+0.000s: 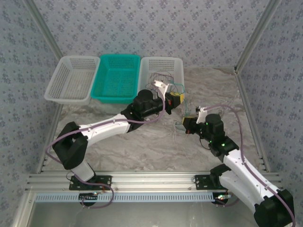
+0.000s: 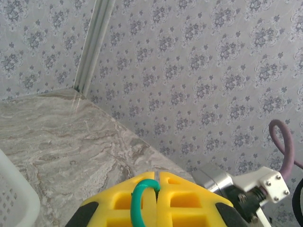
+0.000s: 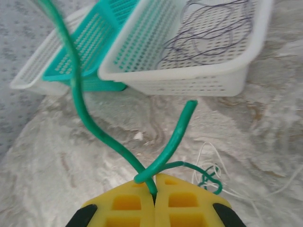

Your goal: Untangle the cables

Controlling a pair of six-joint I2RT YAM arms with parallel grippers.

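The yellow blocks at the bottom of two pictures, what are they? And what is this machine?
Two robot arms bolted to a table. The overhead picture looks down on both; the other two come from a camera on each wrist. The yellow blocks are the arms' pinching fingers: the left tool and right tool are each shut on green cable. On the table stand the right basket, holding thin dark wires, a teal basket and the left basket.

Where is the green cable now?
In the right wrist view, the green cable is pinched in the right gripper, before the nearest white basket; the left gripper pinches it too.
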